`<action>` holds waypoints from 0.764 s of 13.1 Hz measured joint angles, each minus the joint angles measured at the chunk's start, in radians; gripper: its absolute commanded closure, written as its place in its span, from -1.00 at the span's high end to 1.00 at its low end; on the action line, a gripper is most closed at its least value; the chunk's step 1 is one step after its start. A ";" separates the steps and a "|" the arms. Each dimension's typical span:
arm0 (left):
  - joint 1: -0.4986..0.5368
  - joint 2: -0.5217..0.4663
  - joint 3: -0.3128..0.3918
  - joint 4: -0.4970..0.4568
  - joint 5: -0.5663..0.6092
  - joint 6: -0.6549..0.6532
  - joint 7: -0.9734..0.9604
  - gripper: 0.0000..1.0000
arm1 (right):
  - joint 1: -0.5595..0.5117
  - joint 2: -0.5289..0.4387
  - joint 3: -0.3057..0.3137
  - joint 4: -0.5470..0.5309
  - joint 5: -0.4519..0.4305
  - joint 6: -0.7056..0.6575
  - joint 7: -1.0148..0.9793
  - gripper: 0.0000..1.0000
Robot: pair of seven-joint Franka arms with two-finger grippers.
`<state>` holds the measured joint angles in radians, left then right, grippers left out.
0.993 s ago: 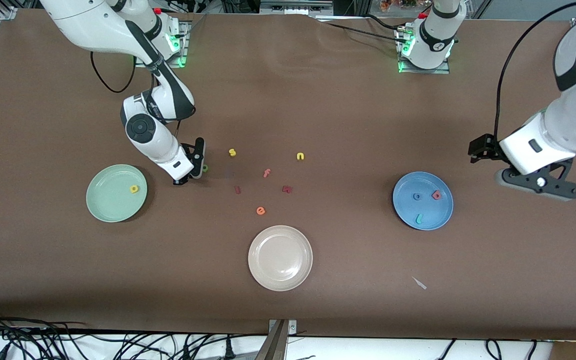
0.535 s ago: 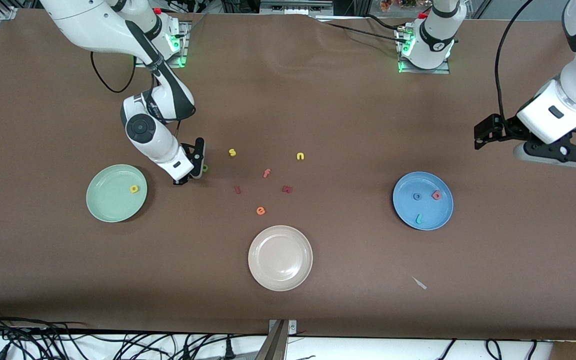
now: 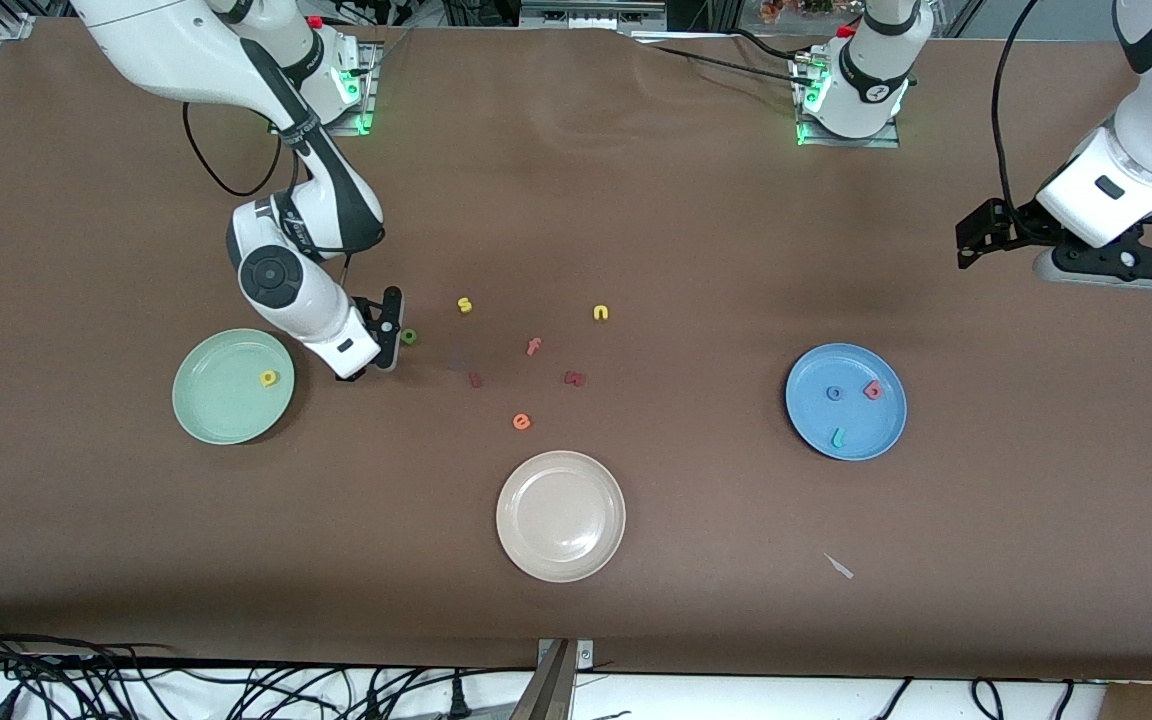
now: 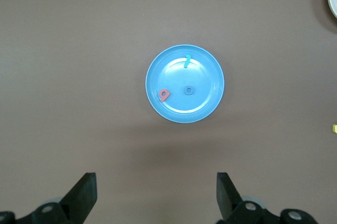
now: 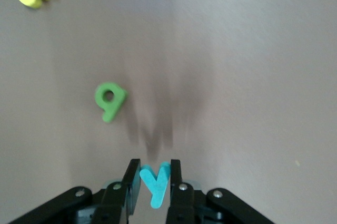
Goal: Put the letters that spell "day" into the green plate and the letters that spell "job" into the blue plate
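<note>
While the right end effector [image 3: 383, 345] is rising off the counter [image 3: 676, 200] beside the green plate [image 3: 226, 415], clenched on the teal y [image 5: 155, 184], the green a [image 3: 408, 336] is lying alone; j, o, b are sitting in the blue plate [image 3: 881, 435], so the left end effector [image 4: 155, 197], wide open, is retreating toward its end.

yellow "d" [image 3: 268, 378] in green plate [image 3: 206, 418] | green "a" [image 3: 408, 336] on table | teal "y" [image 5: 155, 184] pinched, lifted | "j" [image 3: 837, 437], "o" [image 3: 834, 393], "b" [image 3: 872, 390] in blue plate [image 3: 886, 433]
</note>
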<state>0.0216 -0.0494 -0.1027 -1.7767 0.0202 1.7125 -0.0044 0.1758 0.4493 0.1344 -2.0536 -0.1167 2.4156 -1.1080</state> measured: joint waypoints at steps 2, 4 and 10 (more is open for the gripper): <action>0.001 0.000 0.005 0.001 0.000 -0.001 0.000 1.00 | -0.002 -0.002 -0.054 0.054 0.000 -0.077 -0.002 -1.00; 0.005 0.001 0.009 0.003 0.000 -0.001 0.000 1.00 | -0.004 -0.005 -0.116 0.106 0.000 -0.135 -0.004 -1.00; 0.005 0.001 0.007 0.020 0.000 -0.001 0.000 1.00 | -0.033 -0.001 -0.241 0.124 0.001 -0.114 0.013 0.99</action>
<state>0.0270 -0.0483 -0.0954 -1.7562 0.0203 1.7118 -0.0044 0.1425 0.4487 -0.1070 -1.9293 -0.1153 2.3013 -1.0948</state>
